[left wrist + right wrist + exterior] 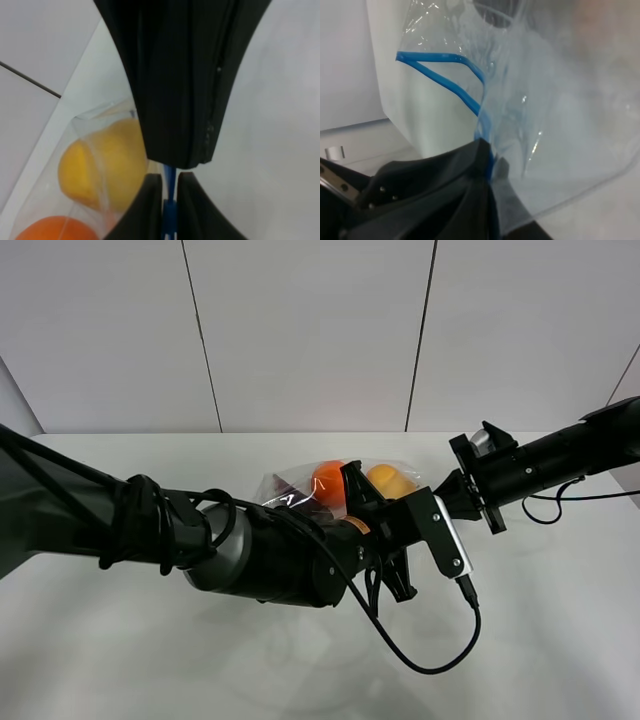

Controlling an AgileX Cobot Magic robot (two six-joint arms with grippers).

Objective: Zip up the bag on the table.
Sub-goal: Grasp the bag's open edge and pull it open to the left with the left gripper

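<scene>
The clear bag [292, 486] lies at the middle of the white table [140, 660], with orange [328, 480] and yellow [390, 482] produce inside. My left gripper [395, 535] reaches over it. In the left wrist view the left gripper [170, 180] is shut on the blue zip strip [169, 210], beside the yellow produce [100, 165]. My right gripper [455, 490] meets the bag's right end. In the right wrist view the right gripper [490, 167] is shut on the bag's edge, and beyond it the zip strip [442, 75] splits into two lines.
A black cable [420, 660] loops from the left wrist over the table's front. A second cable [545, 505] hangs under the right arm. A white panelled wall [310, 330] stands behind the table.
</scene>
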